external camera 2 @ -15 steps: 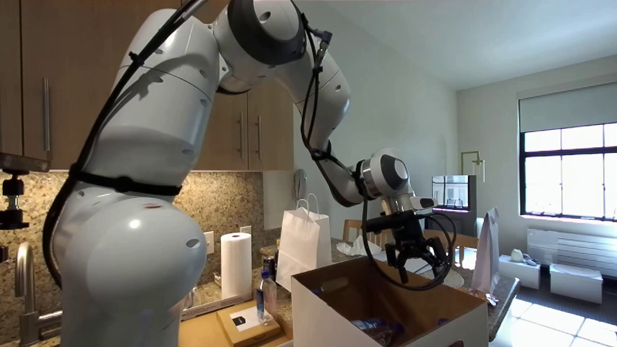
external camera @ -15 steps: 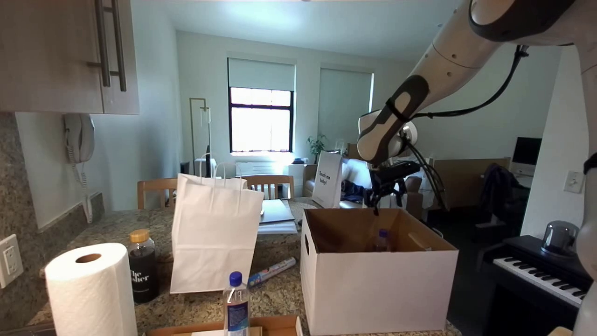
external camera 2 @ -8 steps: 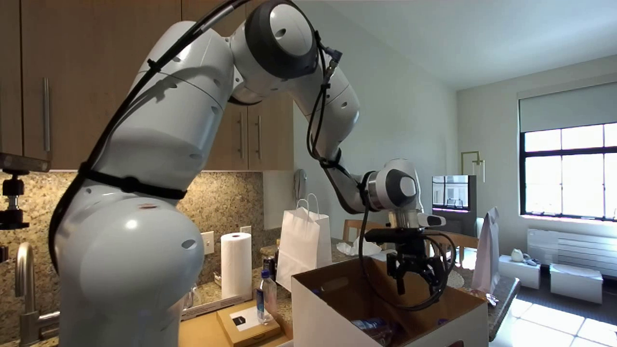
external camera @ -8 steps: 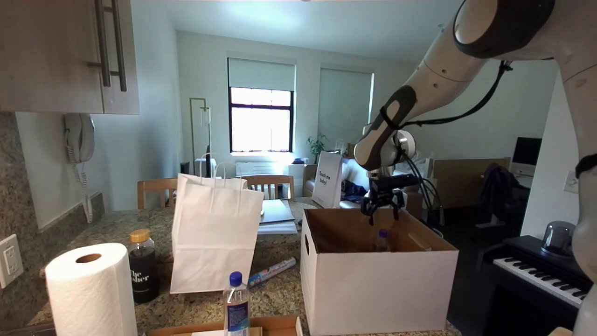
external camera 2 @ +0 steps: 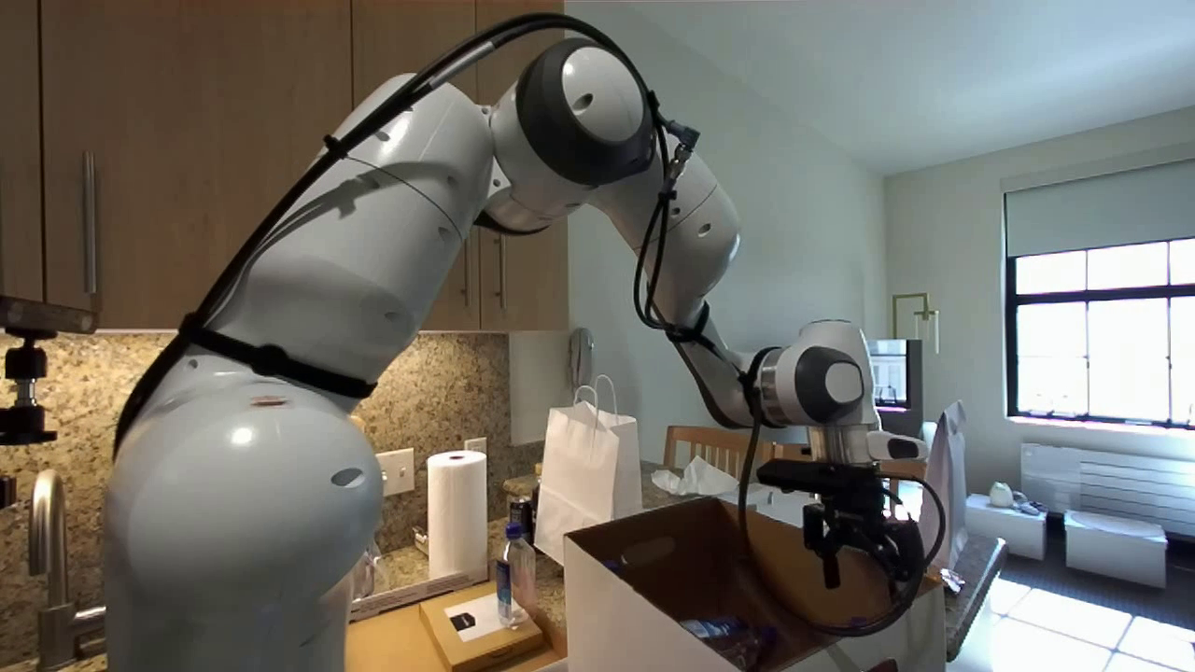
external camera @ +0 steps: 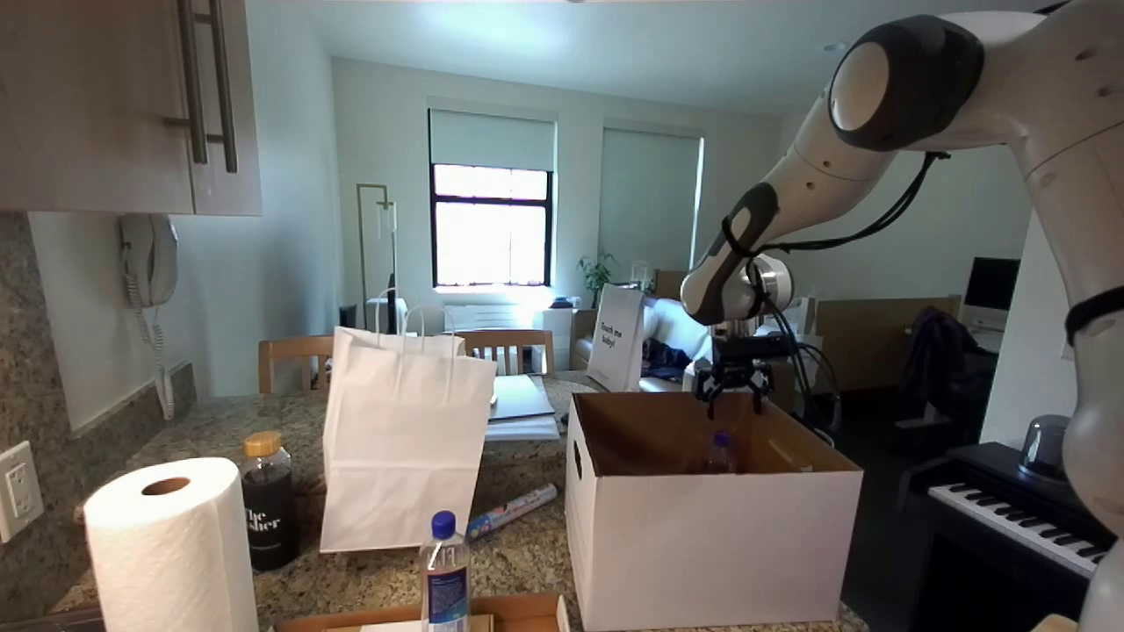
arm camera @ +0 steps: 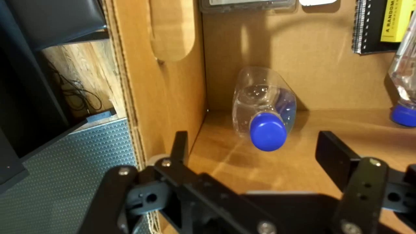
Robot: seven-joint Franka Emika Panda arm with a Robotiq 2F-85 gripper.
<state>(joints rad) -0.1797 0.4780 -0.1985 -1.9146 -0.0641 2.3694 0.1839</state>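
White outside and brown within, an open cardboard box [external camera: 716,549] stands on the speckled tabletop [external camera: 527,562]. Over its mouth hangs the end effector [external camera: 734,404], pointing down, its fingers [arm camera: 179,146] spread wide with nothing gripped between them. Nearest to it is the upright bottle [arm camera: 260,97], clear with a blue cap, standing inside the box by a corner, below the fingers and apart from them. In the wrist view this bottle shows at twelve o'clock from the end effector's body, its cap framed by the gap; so wide a spread presumably leaves room on either side of it. The downward pose seems to suit a container with tall walls, open only at the top. From that bottle, a second bottle [arm camera: 406,87] sits toward three o'clock, cut off by the frame, so how it rests is hard to tell; a black notebook [arm camera: 373,29] is at two.

In both exterior views another bottle [external camera 2: 518,574] stands outside the box, on a flat carton [external camera 2: 471,651] whose level top probably keeps it steady. In an exterior view a paper towel roll [external camera: 167,553] is at nine o'clock from the box, on end, likely so it cannot roll.
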